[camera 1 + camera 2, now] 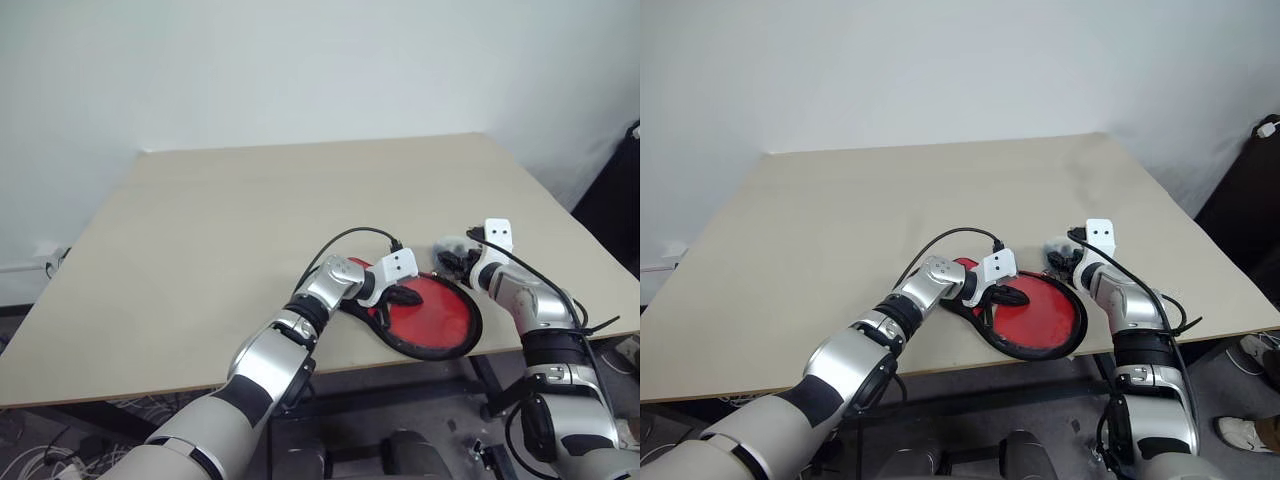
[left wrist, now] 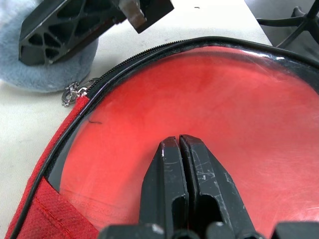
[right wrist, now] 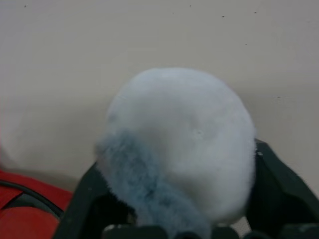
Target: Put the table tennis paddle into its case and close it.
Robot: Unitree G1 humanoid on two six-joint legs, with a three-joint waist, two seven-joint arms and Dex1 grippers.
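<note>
case (image 1: 470, 335) — closed | inside — table tennis paddle (image 2: 209, 104)

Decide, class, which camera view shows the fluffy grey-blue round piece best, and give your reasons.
The right wrist view: the grey-blue piece sits large and central, between the right end effector's black fingers. The left wrist view catches just an edge of it behind that end effector. In both eye views it is a small patch beside the case.

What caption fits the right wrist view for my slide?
Right tool closing around the fluffy grey-blue round piece on the table, beside the case's red edge.
</note>
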